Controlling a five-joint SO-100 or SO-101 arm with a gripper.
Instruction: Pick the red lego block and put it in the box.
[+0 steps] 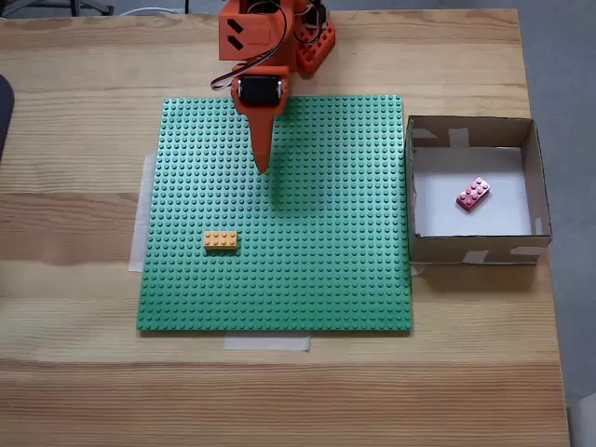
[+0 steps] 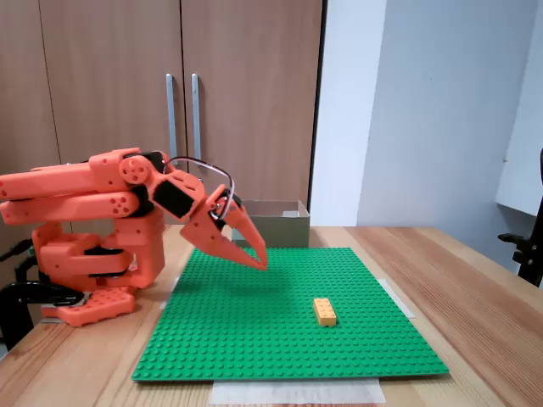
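Observation:
The red lego block [image 1: 473, 194] lies tilted on the white floor inside the box [image 1: 536, 177], a shallow brown cardboard box right of the baseplate in a fixed view. The box [image 2: 276, 222] also stands behind the arm in the other fixed view, its inside hidden there. My orange gripper [image 1: 263, 166] [image 2: 261, 263] hangs shut and empty over the far part of the green baseplate, well apart from the box.
An orange-yellow brick [image 1: 221, 240] [image 2: 324, 311] sits on the green studded baseplate [image 1: 326, 279] [image 2: 254, 339]. The arm's base [image 2: 93, 263] stands at the table's far edge. Wooden cupboard doors [image 2: 170, 85] rise behind the table.

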